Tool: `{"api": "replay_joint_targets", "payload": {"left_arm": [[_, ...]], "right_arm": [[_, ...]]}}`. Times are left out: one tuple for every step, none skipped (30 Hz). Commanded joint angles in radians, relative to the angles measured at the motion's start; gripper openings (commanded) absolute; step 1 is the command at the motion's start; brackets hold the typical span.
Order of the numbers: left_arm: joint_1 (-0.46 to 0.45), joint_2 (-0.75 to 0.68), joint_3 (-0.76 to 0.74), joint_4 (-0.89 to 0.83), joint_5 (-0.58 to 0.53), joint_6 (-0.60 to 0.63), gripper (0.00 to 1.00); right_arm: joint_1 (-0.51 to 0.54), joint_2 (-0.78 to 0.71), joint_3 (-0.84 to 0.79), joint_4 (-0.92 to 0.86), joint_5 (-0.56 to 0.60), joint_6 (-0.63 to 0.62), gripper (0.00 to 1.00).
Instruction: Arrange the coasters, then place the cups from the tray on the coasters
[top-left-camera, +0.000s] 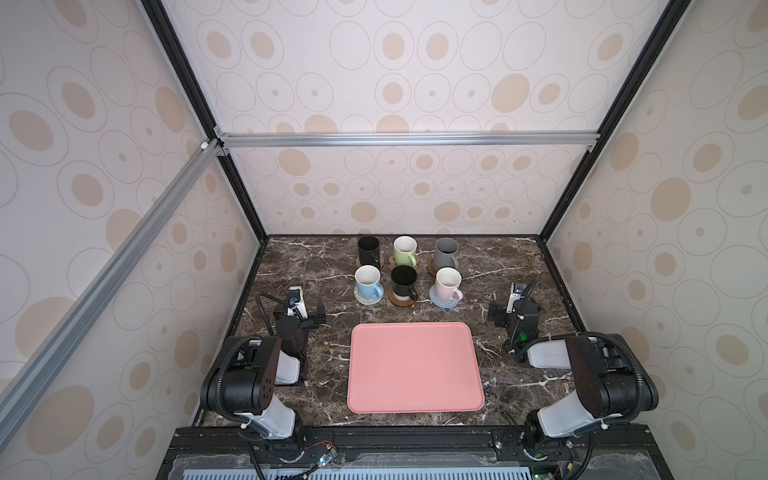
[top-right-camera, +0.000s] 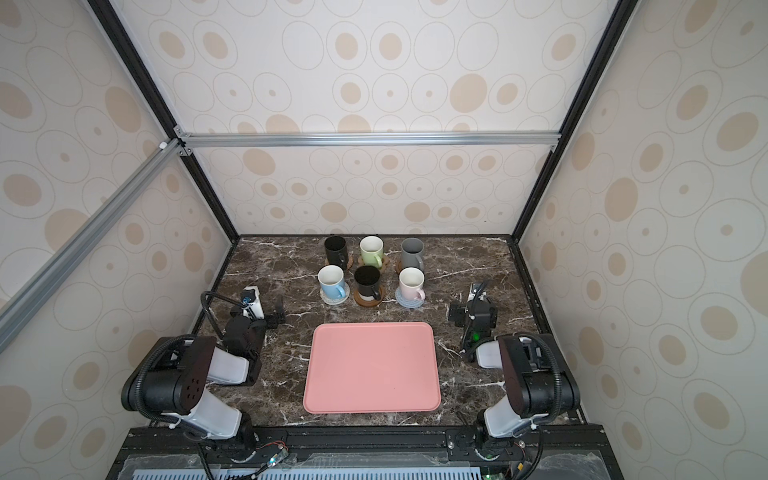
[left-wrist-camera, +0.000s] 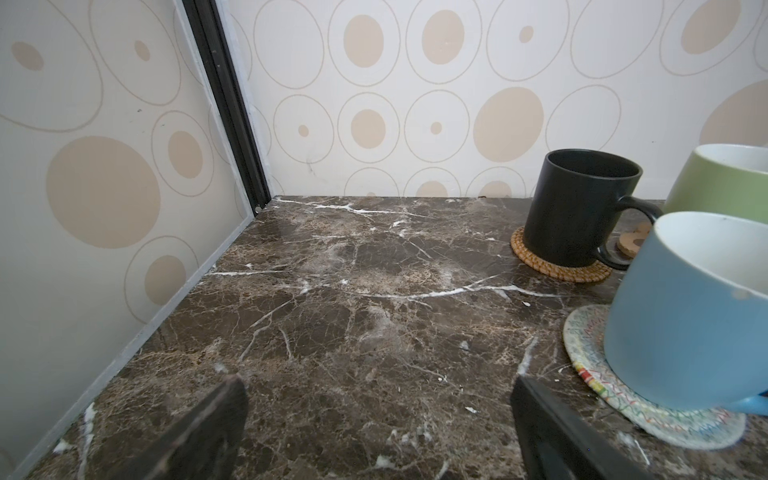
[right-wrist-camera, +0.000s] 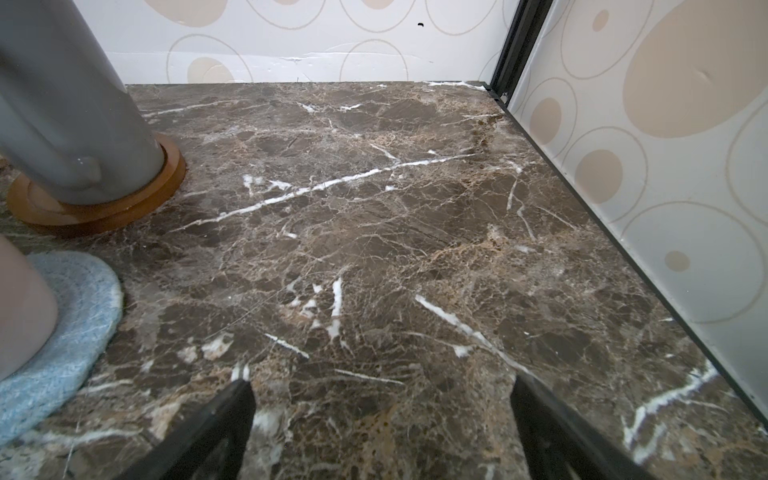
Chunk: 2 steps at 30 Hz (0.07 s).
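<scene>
Two grippers stand with jaws spread wide, gripping nothing. The left gripper (left-wrist-camera: 378, 397) has only the dark brown marble tabletop (left-wrist-camera: 332, 291) between its fingers. Just to its right stands the light blue mug with a white inside (left-wrist-camera: 685, 307), set on the beige woven round coaster (left-wrist-camera: 615, 395). Farther back, the black handled mug (left-wrist-camera: 582, 208) sits on the tan rattan round coaster (left-wrist-camera: 557, 268).

The right gripper (right-wrist-camera: 382, 388) is likewise over bare marble. To its left is the pink mug (right-wrist-camera: 20, 307) on the grey-blue woven round coaster (right-wrist-camera: 70, 332). Beyond that, the grey mug (right-wrist-camera: 70, 104) sits on a brown wooden rimmed disc (right-wrist-camera: 104, 210).

In both top views, the middle column holds the light green mug (top-left-camera: 405, 250) on the tan paw-shaped coaster (top-left-camera: 392, 261), and the second black mug (top-left-camera: 404, 281) on another brown wooden disc (top-left-camera: 402, 302).

The large flat pink rectangular tray (top-left-camera: 415, 368) lies between the two arms, nearer the robot than all six cups, which stand off it.
</scene>
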Motion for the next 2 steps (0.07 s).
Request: {"api": "replay_joint_targets", "payload": {"left_arm": [[-0.005,-0.002,0.009,0.021,0.004,0.029,1.0],[-0.004,-0.002,0.008,0.023,0.004,0.029,1.0]], "right_arm": [[0.002,-0.011,0.011,0.018,-0.001,-0.01,1.0],[0.002,-0.011,0.012,0.019,0.0,-0.01,1.0]]}}
